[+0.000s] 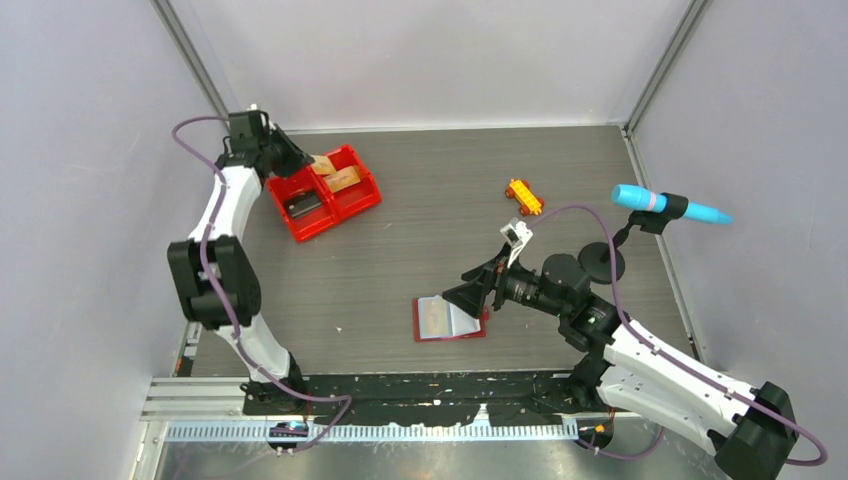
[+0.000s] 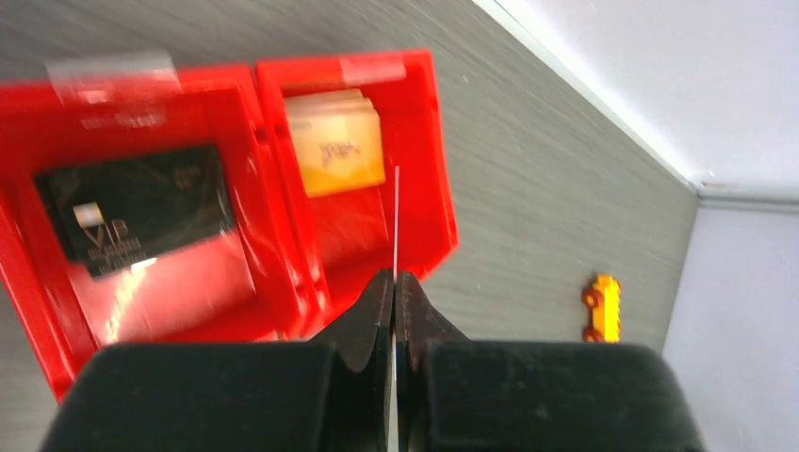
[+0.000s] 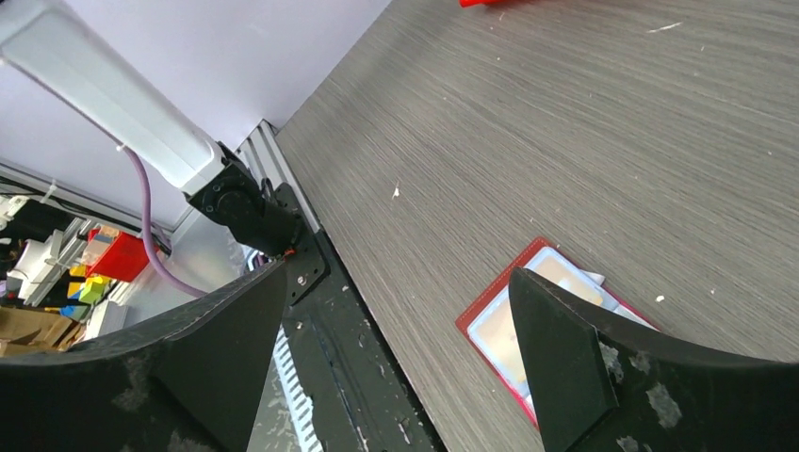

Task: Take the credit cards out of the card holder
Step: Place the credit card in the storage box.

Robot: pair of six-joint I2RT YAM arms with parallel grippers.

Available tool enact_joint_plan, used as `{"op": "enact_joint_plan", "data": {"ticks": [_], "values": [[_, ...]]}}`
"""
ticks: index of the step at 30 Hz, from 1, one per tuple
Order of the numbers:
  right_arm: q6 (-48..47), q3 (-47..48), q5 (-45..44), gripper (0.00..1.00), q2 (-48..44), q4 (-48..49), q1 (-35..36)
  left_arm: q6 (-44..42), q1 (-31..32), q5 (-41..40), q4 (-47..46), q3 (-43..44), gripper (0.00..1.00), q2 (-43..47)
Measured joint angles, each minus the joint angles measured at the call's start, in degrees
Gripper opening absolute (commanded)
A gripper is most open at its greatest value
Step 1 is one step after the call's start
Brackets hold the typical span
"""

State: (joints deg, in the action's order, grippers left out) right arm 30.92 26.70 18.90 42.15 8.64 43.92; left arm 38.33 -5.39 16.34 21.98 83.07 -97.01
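Left wrist view shows the left claw [image 2: 394, 294] clamped together on a thin white card [image 2: 397, 221] seen edge-on, poised over the right compartment of the red bin [image 2: 443, 193]. That compartment already carries orange-yellow credit cards [image 2: 337, 151]; the other carries a black card [image 2: 141, 212]. To complete the drop well, centre the card above the compartment floor, clear of the divider, and part the fingers only there.

Right wrist view shows the right claw [image 3: 396, 358] with fingers wide apart and holding nothing, just above the card holder [image 3: 482, 320]. The holder lies open, pale lining up, near the middle of the desk's near edge. Whether more cards remain inside cannot be told.

Desk [image 1: 440, 215]: grey wood-grain, with the bin at the far left corner. A toy vehicle [image 1: 523, 196] sits right of centre, toward the far edge. Pale walls enclose the desk on three sides.
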Motion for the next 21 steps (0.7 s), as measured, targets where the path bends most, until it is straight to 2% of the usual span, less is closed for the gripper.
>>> {"op": "enact_joint_plan", "data": {"ticks": [4, 9, 21], "values": [[0.07, 0.04, 0.35, 0.95, 2.08, 0.52, 0.0, -1.42, -1.68, 0.46, 2.69, 9.86, 0.0, -10.54], [0.04, 0.72, 0.42, 0.95, 4.42, 0.72, 0.0, -1.79, -2.29, 2.12, 5.49, 16.44, 0.0, -18.8], [0.0, 3.58, 0.46, 0.95, 10.91, 1.55, 0.0, -1.36, -2.23, 6.62, 5.57, 19.37, 0.0, -23.52]]}}
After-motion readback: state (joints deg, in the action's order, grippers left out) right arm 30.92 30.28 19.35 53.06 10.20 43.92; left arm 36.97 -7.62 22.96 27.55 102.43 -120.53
